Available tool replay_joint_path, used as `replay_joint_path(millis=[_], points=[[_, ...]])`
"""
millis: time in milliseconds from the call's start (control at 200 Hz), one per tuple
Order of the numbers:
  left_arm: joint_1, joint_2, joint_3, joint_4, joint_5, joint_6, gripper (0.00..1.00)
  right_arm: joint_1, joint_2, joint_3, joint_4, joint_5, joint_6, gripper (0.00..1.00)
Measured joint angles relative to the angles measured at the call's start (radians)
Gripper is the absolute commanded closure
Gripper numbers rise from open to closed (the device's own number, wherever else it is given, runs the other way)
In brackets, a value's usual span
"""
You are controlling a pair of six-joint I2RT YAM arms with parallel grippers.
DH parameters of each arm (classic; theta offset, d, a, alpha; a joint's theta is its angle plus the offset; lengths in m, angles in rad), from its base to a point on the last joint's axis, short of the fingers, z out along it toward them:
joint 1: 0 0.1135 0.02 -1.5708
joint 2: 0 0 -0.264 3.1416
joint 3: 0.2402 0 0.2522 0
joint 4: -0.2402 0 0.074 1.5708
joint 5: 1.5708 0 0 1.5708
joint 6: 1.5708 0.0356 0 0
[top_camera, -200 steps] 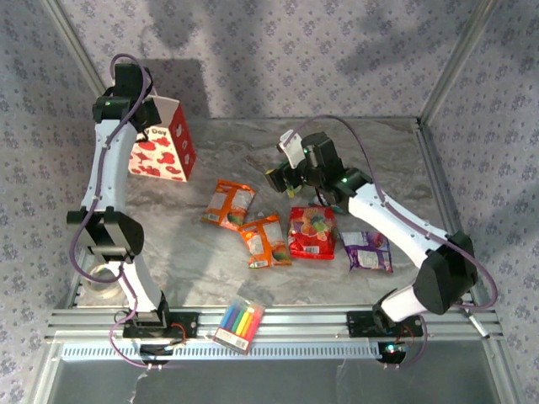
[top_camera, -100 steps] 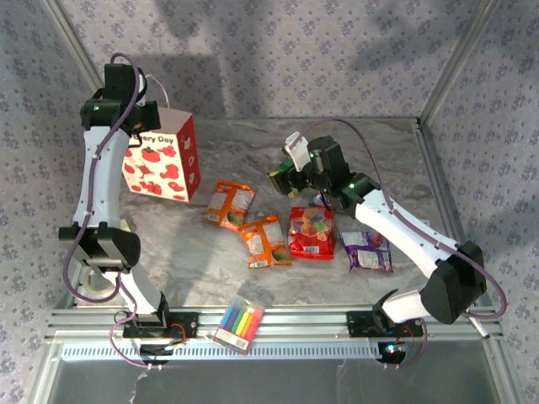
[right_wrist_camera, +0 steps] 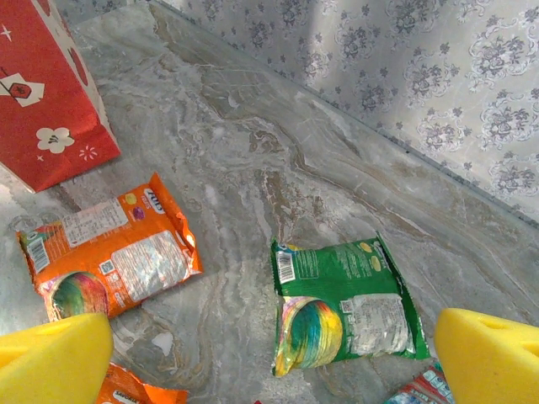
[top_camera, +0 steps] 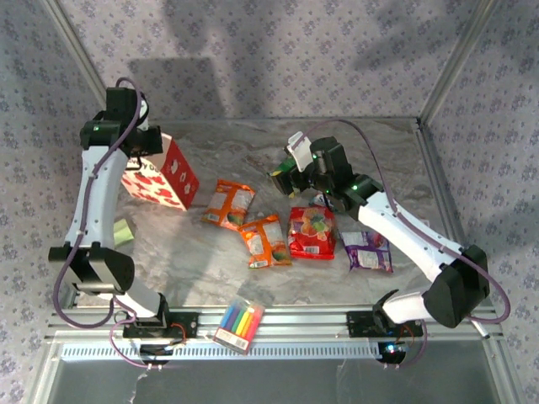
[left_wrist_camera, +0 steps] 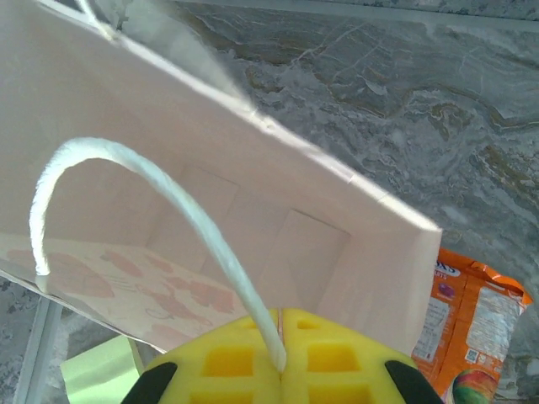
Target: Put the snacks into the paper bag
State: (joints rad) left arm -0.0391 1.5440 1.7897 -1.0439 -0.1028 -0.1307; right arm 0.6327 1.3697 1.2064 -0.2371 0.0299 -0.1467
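Left gripper [left_wrist_camera: 280, 341] pinched tight on string handle [left_wrist_camera: 194, 223], holding paper bag [top_camera: 160, 178] tilted. Right gripper [right_wrist_camera: 271, 353] spread wide above green packet [right_wrist_camera: 345, 295], well right of bag, orange packet [right_wrist_camera: 109, 252] between. My guess for next: drop, close on green, carry to bag mouth.

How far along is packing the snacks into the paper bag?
Done: nothing; the paper bag looks empty inside. In hand: left gripper shut on its string handle, right gripper open over the green packet. Left: that one, orange packets, red packet, purple packet, all on the table.
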Motion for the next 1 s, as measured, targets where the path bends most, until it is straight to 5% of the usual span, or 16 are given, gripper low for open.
replay_joint_path(millis=[435,1004], points=[[0.000,-0.067,-0.003,-0.015,-0.010,-0.046,0.59,0.000,-0.001,0.000,0.000,0.000,0.000,0.00],[-0.111,-0.122,0.206,-0.158,-0.129,-0.179,0.54,0.000,-0.001,-0.001,-0.005,0.005,-0.001,0.00]])
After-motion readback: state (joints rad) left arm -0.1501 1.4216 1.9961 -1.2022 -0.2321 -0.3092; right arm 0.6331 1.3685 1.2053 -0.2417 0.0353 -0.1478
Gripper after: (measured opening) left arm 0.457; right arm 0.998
